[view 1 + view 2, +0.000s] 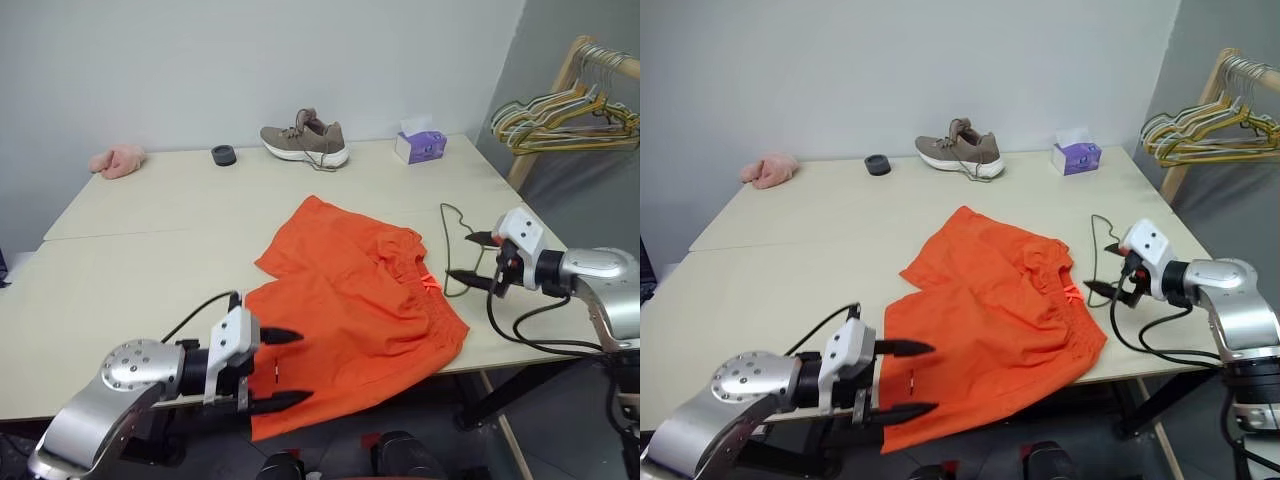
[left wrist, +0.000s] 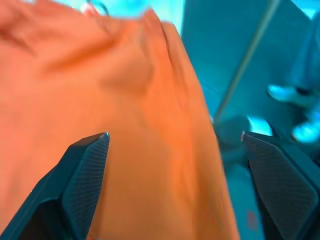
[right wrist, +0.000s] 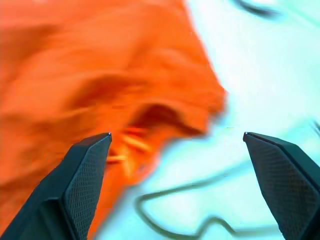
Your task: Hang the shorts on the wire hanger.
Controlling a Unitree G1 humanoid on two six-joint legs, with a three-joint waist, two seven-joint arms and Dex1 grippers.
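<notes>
**Orange shorts flat on the table, both claws apart**

Orange shorts (image 1: 350, 305) lie spread on the pale table (image 1: 130, 250), their near hem hanging over the front edge. Waistband faces three o'clock, drawstring showing there.

My left claw (image 1: 277, 369) sits at the shorts' seven o'clock corner, fingers spread wide, nothing between them; the upper tip is over the fabric, the lower one below the table edge.

My right claw (image 1: 470, 257) is at three o'clock of the shorts, just beside the waistband, fingers apart and empty.

Thin wire hanger (image 1: 452, 245) lies on the table just beside the waistband, between it and my right claw.

Far edge, twelve o'clock: a shoe (image 1: 305, 139), a tissue box (image 1: 420, 146), a small dark ring (image 1: 223, 155), a pink cloth (image 1: 117, 160).
</notes>
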